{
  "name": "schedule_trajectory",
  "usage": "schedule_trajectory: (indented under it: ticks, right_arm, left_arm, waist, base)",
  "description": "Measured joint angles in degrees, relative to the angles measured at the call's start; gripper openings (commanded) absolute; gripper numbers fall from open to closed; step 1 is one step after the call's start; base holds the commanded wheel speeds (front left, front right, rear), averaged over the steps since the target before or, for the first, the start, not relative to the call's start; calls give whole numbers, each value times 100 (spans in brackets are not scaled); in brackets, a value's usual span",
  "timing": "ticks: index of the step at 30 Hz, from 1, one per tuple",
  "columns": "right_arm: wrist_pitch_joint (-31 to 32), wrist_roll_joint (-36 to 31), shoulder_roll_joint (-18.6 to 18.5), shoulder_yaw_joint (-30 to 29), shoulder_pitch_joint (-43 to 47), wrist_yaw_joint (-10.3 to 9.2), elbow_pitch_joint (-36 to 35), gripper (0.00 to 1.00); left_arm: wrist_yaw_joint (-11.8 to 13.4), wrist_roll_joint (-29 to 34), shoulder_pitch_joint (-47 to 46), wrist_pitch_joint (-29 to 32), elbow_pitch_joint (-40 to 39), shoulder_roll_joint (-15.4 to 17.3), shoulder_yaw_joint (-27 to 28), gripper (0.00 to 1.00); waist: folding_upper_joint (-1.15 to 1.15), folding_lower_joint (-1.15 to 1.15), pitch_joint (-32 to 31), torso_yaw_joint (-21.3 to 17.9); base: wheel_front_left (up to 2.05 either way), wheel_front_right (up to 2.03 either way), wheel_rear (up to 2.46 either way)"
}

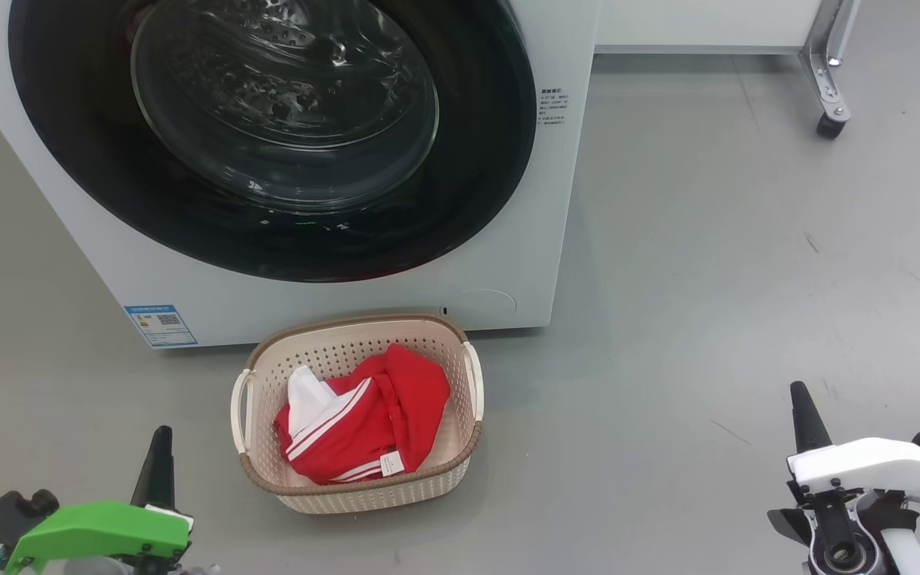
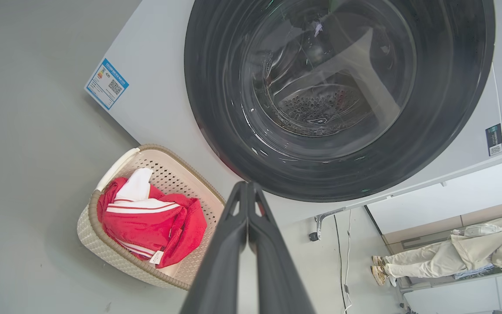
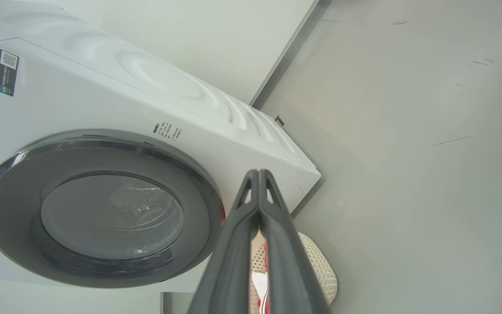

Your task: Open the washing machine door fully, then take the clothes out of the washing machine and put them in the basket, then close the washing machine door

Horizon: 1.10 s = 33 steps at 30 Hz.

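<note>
— Status?
— My left claw point(image 2: 247, 186) and right claw point(image 3: 259, 174) are clenched, empty.
— And the task?
— Soft red white-striped clothes point(image 1: 364, 419) lie in the cream perforated basket point(image 1: 348, 326) before the white washing machine point(image 1: 557, 224); its round black-ringed glass door point(image 1: 492, 160) is shut.

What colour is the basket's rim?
Brown, woven-look, on the cream basket; the head view shows it best.

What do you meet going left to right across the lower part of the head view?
The left pincer, shut → the basket holding the red clothes → the right pincer, shut.
</note>
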Motion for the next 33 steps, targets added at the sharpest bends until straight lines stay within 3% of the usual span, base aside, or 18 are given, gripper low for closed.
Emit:
schedule_trajectory:
  ticks: [33]
  right_arm:
    - [616, 2507, -53, -516, -10, 203, -118, 0]
  left_arm:
    - [-253, -2369, -218, 612, 33, -35, 476, 0]
  waist:
    - [0, 0, -160, -56]
  base:
    - [0, 0, 0]
